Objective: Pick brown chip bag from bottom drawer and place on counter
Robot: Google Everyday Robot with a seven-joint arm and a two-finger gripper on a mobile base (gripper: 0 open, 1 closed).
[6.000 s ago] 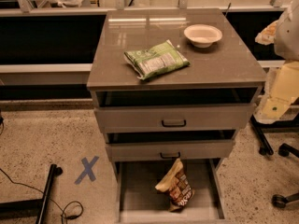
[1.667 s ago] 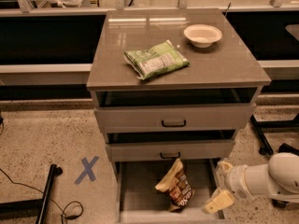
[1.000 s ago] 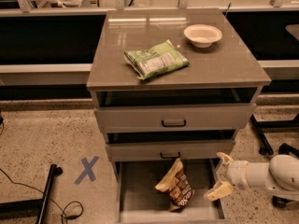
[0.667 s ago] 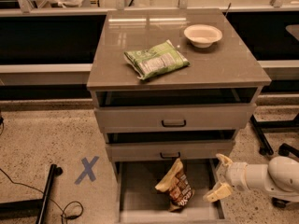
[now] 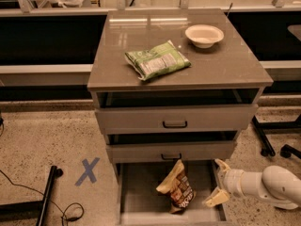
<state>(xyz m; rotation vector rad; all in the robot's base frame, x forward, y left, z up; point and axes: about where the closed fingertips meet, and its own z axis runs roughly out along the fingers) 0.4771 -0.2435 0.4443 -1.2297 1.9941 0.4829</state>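
Observation:
The brown chip bag (image 5: 177,187) stands tilted in the open bottom drawer (image 5: 141,187), its pale yellow top toward the drawer front above it. My gripper (image 5: 217,182) is low at the drawer's right wall, to the right of the bag and apart from it. Its two pale fingers are spread wide, with nothing between them. The white arm reaches in from the lower right. The counter (image 5: 235,65) is the glossy grey-brown top of the cabinet.
A green and white snack bag (image 5: 157,60) and a white bowl (image 5: 204,35) lie on the counter. Two shallower drawers with black handles (image 5: 174,124) sit above. A blue X (image 5: 88,170) marks the floor at left. A black stand base (image 5: 44,201) and cable lie lower left.
The arm came down from the upper right to the bottom drawer's right side, then crept left toward the bag. The bag has not moved.

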